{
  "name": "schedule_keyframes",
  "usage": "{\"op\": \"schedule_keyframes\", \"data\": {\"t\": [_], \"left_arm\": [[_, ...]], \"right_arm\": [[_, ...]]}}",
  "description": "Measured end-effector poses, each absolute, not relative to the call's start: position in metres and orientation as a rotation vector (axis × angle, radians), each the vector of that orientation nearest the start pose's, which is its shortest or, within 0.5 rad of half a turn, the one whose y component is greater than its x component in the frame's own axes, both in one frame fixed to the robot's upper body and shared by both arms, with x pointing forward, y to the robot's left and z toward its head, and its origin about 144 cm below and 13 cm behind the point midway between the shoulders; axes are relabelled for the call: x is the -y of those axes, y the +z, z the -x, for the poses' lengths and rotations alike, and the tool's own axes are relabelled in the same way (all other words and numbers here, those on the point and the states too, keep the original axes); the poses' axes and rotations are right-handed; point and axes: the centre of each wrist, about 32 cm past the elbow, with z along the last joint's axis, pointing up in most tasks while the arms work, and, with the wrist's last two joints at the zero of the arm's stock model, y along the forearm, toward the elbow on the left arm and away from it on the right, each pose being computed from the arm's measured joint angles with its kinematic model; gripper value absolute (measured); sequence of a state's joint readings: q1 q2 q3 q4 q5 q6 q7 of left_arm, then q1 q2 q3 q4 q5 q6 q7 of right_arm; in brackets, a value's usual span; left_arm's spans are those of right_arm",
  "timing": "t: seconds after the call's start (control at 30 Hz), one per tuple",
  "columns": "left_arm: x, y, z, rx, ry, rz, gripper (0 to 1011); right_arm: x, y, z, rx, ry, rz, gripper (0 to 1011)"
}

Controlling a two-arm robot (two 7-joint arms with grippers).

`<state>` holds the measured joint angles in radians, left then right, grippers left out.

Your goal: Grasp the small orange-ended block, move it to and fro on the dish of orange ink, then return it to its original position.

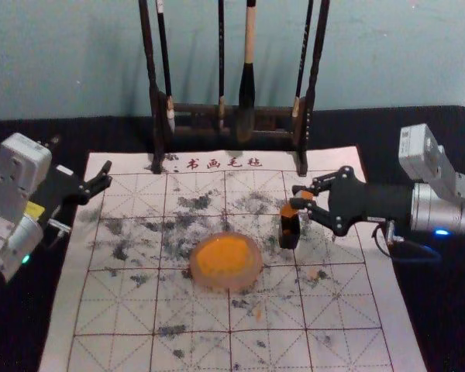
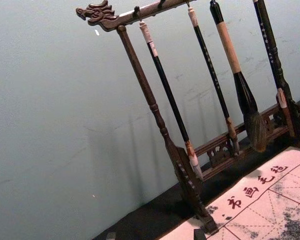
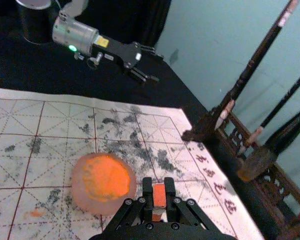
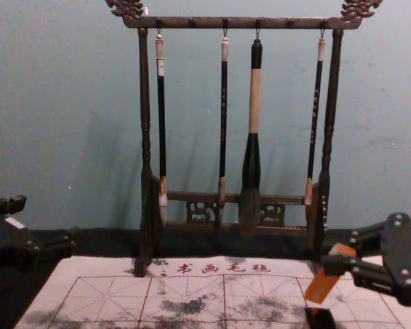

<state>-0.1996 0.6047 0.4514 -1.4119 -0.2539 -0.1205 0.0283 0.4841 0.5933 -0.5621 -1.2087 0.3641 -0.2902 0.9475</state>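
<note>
Nearest the chest camera, at its right edge, my right gripper (image 4: 341,255) is closed on the small orange block (image 4: 321,285), which slants down from between the fingertips. Just below the block is a small dark holder (image 1: 290,235). The chest view gives me the block's tilt; its bottom edge cuts off the holder. I can't tell whether block and holder touch.

The head view gives me the round dish of orange ink (image 1: 252,280), near those fingertips, to their left and closer to my body, apart from the block. The right wrist view shows the block's orange end, with a pale band beside it, pinched between both fingers, which hide its sides.

Beyond that hand, towards the wall and mostly to its left, four brushes hang from a dark wooden stand (image 4: 240,23). The left wrist view adds a carved animal head on the stand's top bar. The printed felt mat (image 1: 201,349) spreads beneath the right hand.

Well apart from that hand, my left gripper (image 4: 46,219) is parked at the left, fingers spread and empty. Past it, the right wrist view catches a dark cylinder (image 3: 34,24), cut off by the frame.
</note>
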Motion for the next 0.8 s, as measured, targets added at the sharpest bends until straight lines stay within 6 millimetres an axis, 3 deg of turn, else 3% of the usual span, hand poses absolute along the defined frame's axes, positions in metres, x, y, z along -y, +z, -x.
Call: {"op": "schedule_keyframes", "data": {"t": [0.33,0.8], "left_arm": [[-0.31,1.14,-0.489,0.285,1.248,-0.304,1001],[-0.31,1.14,-0.489,0.285,1.248,-0.304,1001]], "right_arm": [[0.301,1.201,-0.582,0.288,-0.247,0.284,136],[0.26,1.206,-0.597,0.111,-0.191,0.358,136]]}}
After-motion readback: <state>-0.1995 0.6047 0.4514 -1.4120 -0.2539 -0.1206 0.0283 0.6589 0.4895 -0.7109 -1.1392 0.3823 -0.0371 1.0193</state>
